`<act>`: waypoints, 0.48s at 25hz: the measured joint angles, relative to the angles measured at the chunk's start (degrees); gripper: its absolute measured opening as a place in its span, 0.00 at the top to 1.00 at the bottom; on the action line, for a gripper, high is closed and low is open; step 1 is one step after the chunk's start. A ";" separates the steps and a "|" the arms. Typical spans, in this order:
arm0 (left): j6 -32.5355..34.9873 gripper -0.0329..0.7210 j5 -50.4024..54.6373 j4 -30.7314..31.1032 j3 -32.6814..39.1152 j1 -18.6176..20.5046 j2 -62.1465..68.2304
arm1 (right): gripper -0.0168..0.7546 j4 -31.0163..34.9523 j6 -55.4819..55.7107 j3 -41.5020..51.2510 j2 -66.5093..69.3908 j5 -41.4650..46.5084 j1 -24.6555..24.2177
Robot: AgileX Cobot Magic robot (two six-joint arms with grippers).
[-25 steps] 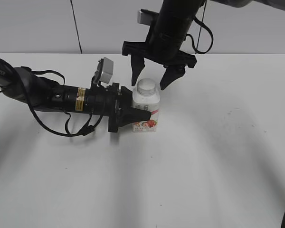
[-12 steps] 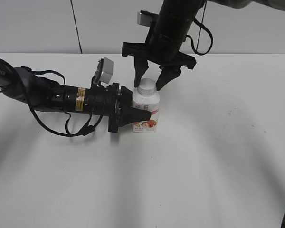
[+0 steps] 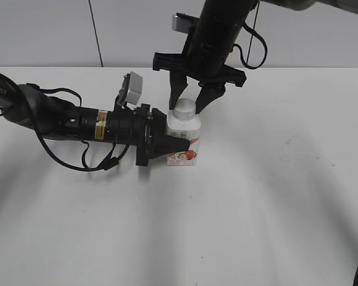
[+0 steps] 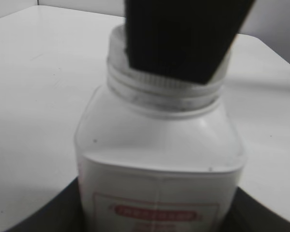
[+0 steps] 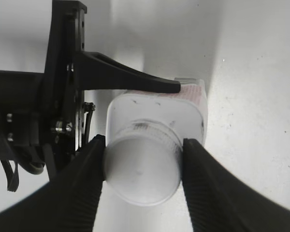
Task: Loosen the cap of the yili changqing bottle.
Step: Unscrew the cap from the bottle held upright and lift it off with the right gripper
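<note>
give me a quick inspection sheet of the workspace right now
surface: white table, bare where visible, no spills seen
job's things: yili changqing bottle upright on the table; cap on its neck
clutter: nothing seen
grippers: left gripper comes in from the side, fingers along the bottle's body; right gripper comes from above, fingers pressed on both sides of the cap
cables: black cable loops off the left arm onto the table; another cable hangs by the right arm
surroundings: plain grey wall with two vertical seams behind the table
</note>
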 joint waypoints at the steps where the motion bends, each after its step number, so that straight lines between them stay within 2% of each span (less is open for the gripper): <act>1: 0.00 0.47 0.00 0.00 0.00 0.00 0.00 | 0.47 0.00 0.00 0.00 0.00 0.00 0.00; 12: 0.00 0.47 0.00 0.00 0.00 0.00 0.00 | 0.47 0.00 -0.64 0.00 0.00 0.00 0.00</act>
